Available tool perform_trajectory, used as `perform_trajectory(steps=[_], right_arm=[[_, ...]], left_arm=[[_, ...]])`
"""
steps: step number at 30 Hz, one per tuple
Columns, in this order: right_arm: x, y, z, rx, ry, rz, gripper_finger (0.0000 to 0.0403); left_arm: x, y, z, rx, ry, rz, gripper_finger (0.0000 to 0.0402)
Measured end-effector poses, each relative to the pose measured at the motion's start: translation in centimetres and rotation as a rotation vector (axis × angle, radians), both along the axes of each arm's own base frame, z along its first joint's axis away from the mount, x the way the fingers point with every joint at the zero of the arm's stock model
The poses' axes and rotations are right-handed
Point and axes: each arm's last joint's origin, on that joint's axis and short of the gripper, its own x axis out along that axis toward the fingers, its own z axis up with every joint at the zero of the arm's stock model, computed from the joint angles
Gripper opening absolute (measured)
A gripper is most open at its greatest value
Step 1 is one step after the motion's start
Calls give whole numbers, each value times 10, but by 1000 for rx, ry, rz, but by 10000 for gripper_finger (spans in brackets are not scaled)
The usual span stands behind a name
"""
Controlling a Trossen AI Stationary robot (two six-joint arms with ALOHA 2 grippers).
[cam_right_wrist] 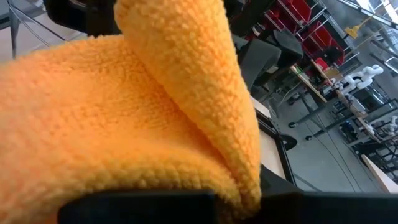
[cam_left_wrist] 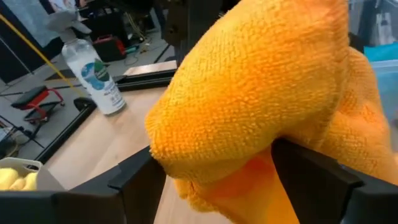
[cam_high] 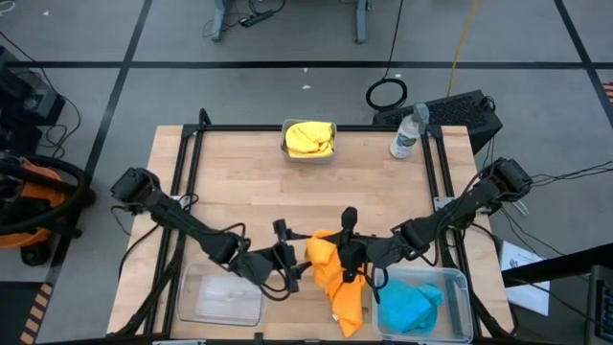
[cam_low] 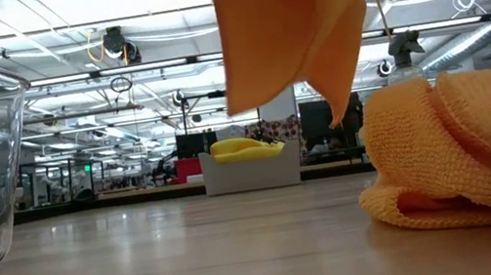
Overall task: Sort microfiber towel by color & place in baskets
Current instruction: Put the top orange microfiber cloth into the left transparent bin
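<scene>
Wooden table [cam_high: 239,182] carries three bins: the clear bin [cam_high: 222,295] is empty, another bin [cam_high: 458,287] holds blue towels [cam_high: 410,305], the small bin [cam_high: 286,146] holds yellow towels [cam_high: 309,137]. Only the right gripper clamps an orange towel [cam_high: 335,273] between the clear bins (it hangs lifted). Left gripper [cam_high: 289,268] should next close on the lifted towel and right gripper [cam_high: 356,266] let go.
</scene>
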Motion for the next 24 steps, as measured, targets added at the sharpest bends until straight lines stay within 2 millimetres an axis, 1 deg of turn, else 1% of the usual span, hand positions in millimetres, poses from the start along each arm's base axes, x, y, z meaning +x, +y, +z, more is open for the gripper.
perform_trajectory(steps=[4, 7, 10, 12, 14, 15, 18, 21, 22, 24], right_arm=[[0, 0, 0, 11, 0, 2, 4], [0, 2, 0, 33, 9, 64, 4], [0, 3, 0, 41, 14, 86, 4], [0, 3, -1, 41, 15, 87, 4], [0, 3, -1, 44, 14, 88, 4], [0, 3, -1, 48, 14, 89, 5], [0, 3, -1, 68, 22, 93, 22], [-1, 3, -3, 110, 33, 71, 56], [-1, 2, -3, 127, 36, 63, 70], [-2, 1, -4, 150, 46, 41, 99]], left_arm=[[2, 4, 1, -3, -7, 21, 294], [5, 8, 2, 19, -13, 22, 294], [9, 15, 2, 30, 8, -46, 293], [12, 17, 1, 23, 23, -127, 281], [14, 17, 3, 44, 19, -185, 251], [14, 16, 3, 59, 18, -202, 227], [13, 16, 3, 99, 30, -215, 133], [11, 16, 1, 107, 57, -215, 36], [11, 15, 0, 110, 66, -218, 22], [9, 15, -1, 112, 85, -224, 22]])
